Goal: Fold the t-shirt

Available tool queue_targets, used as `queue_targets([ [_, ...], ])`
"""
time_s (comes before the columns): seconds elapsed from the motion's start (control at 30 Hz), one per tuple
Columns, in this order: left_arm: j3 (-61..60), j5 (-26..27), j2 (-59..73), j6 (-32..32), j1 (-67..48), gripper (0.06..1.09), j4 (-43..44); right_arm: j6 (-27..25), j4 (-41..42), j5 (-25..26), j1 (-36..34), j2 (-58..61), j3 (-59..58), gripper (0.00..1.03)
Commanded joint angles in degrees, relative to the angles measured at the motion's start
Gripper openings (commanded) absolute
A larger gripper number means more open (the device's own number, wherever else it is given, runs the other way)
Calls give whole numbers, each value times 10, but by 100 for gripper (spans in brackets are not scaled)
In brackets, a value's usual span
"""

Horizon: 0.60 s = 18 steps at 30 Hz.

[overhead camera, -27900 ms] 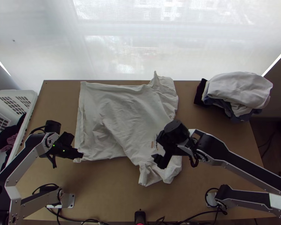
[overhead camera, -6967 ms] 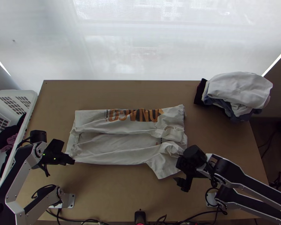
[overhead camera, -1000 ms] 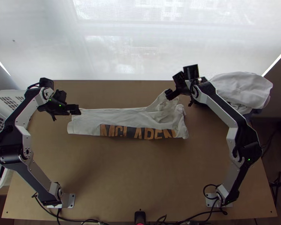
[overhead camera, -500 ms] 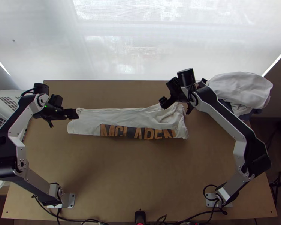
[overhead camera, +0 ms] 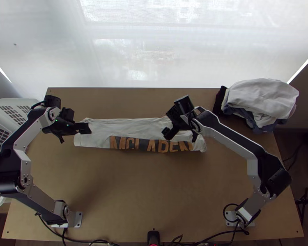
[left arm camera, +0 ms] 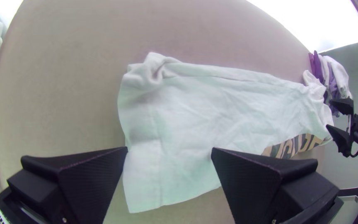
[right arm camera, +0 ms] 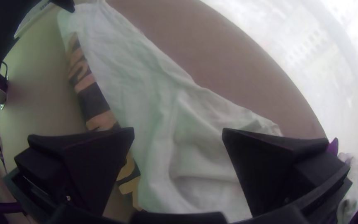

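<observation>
In the top view my left gripper (overhead camera: 88,128) is over the left end of the white t-shirt (overhead camera: 133,128), and my right gripper (overhead camera: 167,133) is over its right part. The shirt lies folded into a long strip across the table, its orange and dark lettering along the near edge and its right end rumpled. The left wrist view has my left gripper (left arm camera: 169,151) open above the shirt (left arm camera: 195,112), whose one corner is bunched. In the right wrist view my right gripper (right arm camera: 178,132) stands open, with loose creases of the shirt (right arm camera: 158,108) beneath.
A pile of folded clothes (overhead camera: 260,98) rests at the table's far right corner. The white basket (overhead camera: 28,102) stands along the left edge. Bare tabletop (overhead camera: 154,188) lies between the shirt and the near edge.
Since a second ago the right gripper has let go of the shirt's far right part, which now lies lower, and has moved left and nearer. The left gripper has shifted slightly. Earlier, the shirt was spread wider.
</observation>
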Motion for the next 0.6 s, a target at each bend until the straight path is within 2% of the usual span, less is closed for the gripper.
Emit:
queue_targets([
  [0.0,-1,0,18,-10,-11,103,5,-3,23,0,19,43,-22,99],
  [0.57,0,-20,63,-15,-37,103,24,-6,78,1,6,102,-68,99],
])
